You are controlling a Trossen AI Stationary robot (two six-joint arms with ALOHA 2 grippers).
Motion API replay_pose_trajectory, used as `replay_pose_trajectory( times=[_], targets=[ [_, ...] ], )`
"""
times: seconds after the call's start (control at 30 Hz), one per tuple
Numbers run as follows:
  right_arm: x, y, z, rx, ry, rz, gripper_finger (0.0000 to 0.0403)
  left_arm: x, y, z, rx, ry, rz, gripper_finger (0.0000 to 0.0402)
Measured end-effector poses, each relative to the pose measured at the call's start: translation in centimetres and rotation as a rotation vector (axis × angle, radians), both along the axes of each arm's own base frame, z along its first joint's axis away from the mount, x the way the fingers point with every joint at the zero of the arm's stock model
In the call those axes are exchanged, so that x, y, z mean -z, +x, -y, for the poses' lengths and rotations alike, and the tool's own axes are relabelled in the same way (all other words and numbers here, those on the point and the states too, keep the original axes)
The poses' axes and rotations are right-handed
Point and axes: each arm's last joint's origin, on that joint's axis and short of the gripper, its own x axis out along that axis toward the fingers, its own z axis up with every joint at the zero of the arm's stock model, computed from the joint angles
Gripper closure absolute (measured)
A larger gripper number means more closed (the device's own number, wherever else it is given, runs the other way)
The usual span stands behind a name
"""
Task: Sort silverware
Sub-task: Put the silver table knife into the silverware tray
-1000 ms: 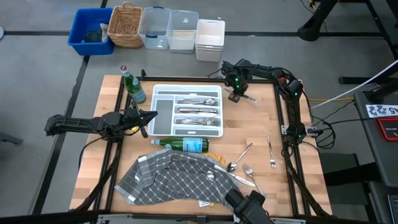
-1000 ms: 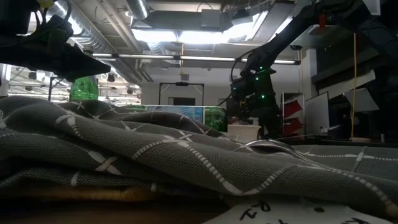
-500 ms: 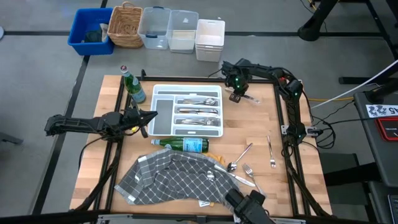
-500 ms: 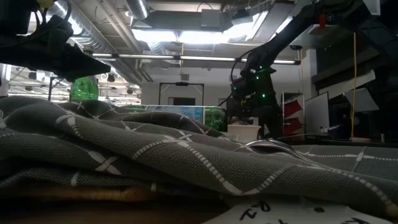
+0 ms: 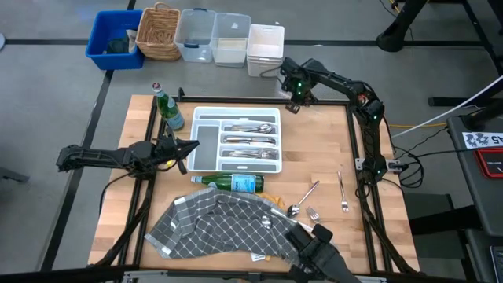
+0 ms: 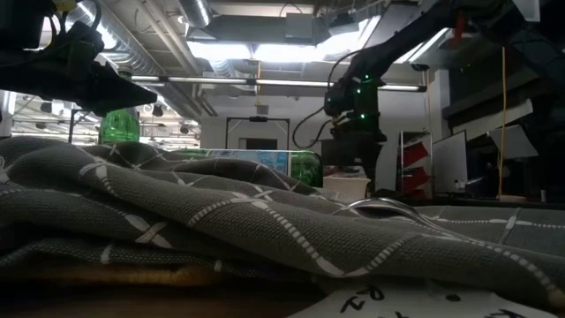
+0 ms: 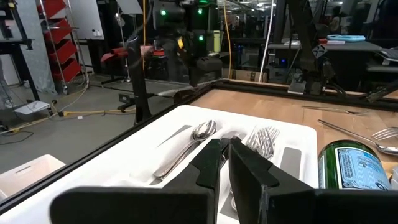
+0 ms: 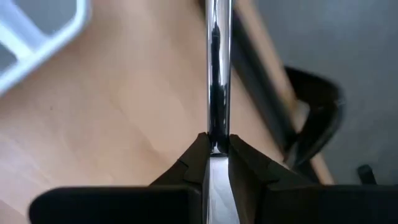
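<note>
The right gripper (image 5: pixel 295 98) is hovering over the far edge of the table (image 5: pixel 330 157), just right of the white tray (image 5: pixel 203 141), and is clamping a slim shiny metal utensil (image 8: pixel 217 68) between its narrowly parted fingers (image 8: pixel 194 163); which kind of utensil it is cannot be told. The left gripper (image 5: pixel 191 147) is waiting at the tray's left side with its fingers nearly pressed together and nothing between them.

Most of the silverware (image 5: pixel 250 141) is lying sorted in the tray's 3 right-hand compartments. A spoon (image 5: pixel 303 198), a fork (image 5: pixel 314 214) and 2 more pieces (image 5: pixel 343 192) are lying loose on the near right part of the table, beside a grey checked cloth (image 5: pixel 212 228). 1 green bottle (image 5: pixel 232 183) is lying on its side between tray and cloth, and another bottle (image 5: pixel 167 108) is standing at the tray's far left corner.
</note>
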Motion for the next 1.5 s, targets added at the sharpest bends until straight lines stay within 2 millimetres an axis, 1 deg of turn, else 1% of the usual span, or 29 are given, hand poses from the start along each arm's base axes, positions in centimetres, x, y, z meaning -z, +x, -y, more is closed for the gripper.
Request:
replay_pose_trajectory(
  times=[0.1,0.2,0.27,0.37,0.47,0.53,0.73,0.87,1.0,1.07,1.17,1.33,1.5],
  targets=[
    [-1.3,0.2,0.5,0.005,-0.020,0.047,0.0352,0.0,0.0,0.0,0.000,0.000,0.000,0.0381],
    [-2.7,0.7,0.5,-0.004,-0.018,0.109,0.0352,0.0,0.0,0.0,0.000,0.000,-0.001,0.0381],
    [-3.4,1.4,0.1,-0.015,0.006,0.169,0.0352,0.0,0.0,0.0,0.000,0.000,0.000,0.0381],
    [-4.1,2.9,-1.1,-0.050,0.048,0.251,0.0352,0.0,0.0,0.0,0.000,0.000,-0.001,0.0381],
    [-4.2,4.6,-2.7,-0.106,0.059,0.285,0.0352,0.0,0.0,0.0,0.000,0.000,0.000,0.0381],
    [-4.3,5.9,-4.2,-0.155,0.057,0.300,0.0352,0.0,0.0,0.0,-0.001,0.000,0.000,0.0381],
    [-4.4,10.4,-9.4,-0.322,0.026,0.375,0.0352,0.0,0.0,0.0,-0.001,0.000,0.000,0.0381],
    [-4.7,12.8,-12.6,-0.426,-0.013,0.440,0.0352,0.0,0.0,0.0,-0.001,0.000,0.000,0.0381],
    [-4.3,14.6,-15.3,-0.513,-0.065,0.451,0.0352,0.0,0.0,0.0,-0.001,-0.001,0.000,0.0381],
    [-4.0,15.2,-16.1,-0.536,-0.080,0.456,0.0352,0.0,0.0,0.0,-0.001,-0.004,0.001,0.0381],
    [-3.0,16.0,-17.4,-0.564,-0.076,0.436,0.0352,0.0,0.0,0.0,-0.001,-0.012,0.006,0.0381],
    [-0.8,16.9,-18.4,-0.581,-0.063,0.370,0.0352,0.0,0.0,0.0,-0.002,-0.049,0.022,0.0381],
    [0.9,17.2,-18.3,-0.584,-0.097,0.301,0.0352,0.0,0.0,0.1,0.009,-0.134,0.066,0.0381]
  ],
)
